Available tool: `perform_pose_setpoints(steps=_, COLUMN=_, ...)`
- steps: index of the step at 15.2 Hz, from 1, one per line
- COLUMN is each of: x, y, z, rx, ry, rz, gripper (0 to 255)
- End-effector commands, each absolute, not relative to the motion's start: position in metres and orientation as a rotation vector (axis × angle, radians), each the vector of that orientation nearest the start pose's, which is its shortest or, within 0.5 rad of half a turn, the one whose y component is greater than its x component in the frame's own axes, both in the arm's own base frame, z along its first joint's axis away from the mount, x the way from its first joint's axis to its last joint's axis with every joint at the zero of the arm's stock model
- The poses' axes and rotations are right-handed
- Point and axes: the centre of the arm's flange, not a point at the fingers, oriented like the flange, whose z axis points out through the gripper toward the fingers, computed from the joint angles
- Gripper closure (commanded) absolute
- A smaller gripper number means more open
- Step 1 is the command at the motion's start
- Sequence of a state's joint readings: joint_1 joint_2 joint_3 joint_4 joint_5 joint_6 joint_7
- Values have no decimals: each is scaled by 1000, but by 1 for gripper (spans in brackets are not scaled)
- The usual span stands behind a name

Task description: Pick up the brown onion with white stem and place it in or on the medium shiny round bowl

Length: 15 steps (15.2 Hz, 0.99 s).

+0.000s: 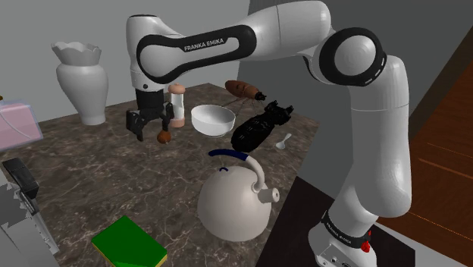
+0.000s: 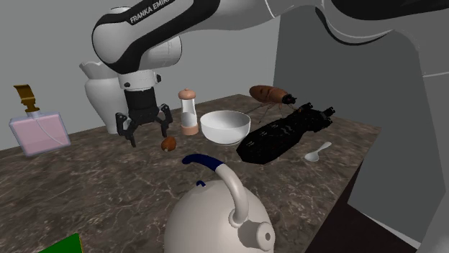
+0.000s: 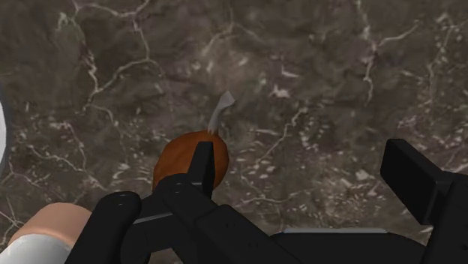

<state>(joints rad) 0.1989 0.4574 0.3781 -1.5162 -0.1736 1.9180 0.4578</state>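
A white kettle [image 1: 233, 208], white vase [image 1: 83, 87], pepper mill [image 1: 179, 102] and pink perfume bottle [image 2: 39, 134] stand on the marble counter [image 1: 91, 174].

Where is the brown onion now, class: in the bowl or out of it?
Out. The onion lies on the dark marbled table, apart from the white bowl, close by the open hand, not clasped.

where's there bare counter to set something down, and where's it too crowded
The widest bare stretch of the dark marble counter lies between the white vase, the white kettle with a blue handle and the green block. It is crowded near the back wall, where the open gripper, small brown onion, tan-capped grinder, round white bowl and long black object sit close.
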Motion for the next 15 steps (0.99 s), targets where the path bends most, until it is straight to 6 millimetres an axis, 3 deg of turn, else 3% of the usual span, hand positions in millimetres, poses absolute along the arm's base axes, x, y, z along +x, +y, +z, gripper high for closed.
perform_pose_setpoints(steps=1, x=595, y=328, z=410, rx=-3142, ry=-231, rz=31, gripper=0)
perform_pose_setpoints(steps=5, x=595, y=328, z=410, rx=-3142, ry=-231, rz=31, gripper=0)
perform_pose_setpoints(steps=6, x=595, y=328, z=410, rx=-3142, ry=-231, rz=31, gripper=255)
perform_pose_setpoints(steps=15, x=595, y=328, z=410, rx=-3142, ry=-231, rz=31, gripper=255)
